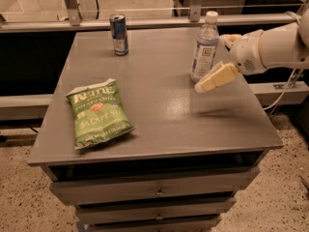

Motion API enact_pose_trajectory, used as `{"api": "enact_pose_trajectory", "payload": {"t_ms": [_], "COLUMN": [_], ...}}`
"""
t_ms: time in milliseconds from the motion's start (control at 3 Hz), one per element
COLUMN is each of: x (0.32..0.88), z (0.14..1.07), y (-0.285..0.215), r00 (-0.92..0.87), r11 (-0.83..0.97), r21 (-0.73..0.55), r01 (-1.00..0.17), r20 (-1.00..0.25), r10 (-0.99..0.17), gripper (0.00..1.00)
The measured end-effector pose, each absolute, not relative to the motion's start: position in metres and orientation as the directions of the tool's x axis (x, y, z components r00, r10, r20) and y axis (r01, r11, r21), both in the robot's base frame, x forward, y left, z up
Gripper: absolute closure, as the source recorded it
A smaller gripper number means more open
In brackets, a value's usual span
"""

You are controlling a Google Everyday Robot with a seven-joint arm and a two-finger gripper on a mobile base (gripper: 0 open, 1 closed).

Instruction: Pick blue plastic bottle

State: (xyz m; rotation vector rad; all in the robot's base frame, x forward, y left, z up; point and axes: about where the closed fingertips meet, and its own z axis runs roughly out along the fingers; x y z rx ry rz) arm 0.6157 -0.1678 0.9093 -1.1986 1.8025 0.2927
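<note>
Pincer spread beside blue plastic bottle; arm cut off at edge.

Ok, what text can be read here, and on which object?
"KETTLE": top of the green crinkled chip bag.
"POTATO CHIPS": small line beneath it on the same bag.
"JALAPEÑO": lower on the bag, only roughly legible.
Label on the clear bluish plastic bottle: too small to read.
Markings on the blue-and-silver drink can: too blurred to read.
The cream tool, open next to the bottle: no text.
</note>
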Motion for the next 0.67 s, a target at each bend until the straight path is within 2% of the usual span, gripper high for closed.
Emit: {"api": "enact_pose_trajectory", "payload": {"t_ms": [333,667], "x": [0.647,0.661], "z": [0.889,0.880], "y": [-0.148,-0.142], "r00": [-0.077,-0.068], "r11": [0.518,0.525], "r21": [-0.194,-0.164], "r01": [-0.833,-0.835], "r20": [-0.887,-0.916], "r10": [-0.456,-0.396], "gripper": [0.00,0.00]}}
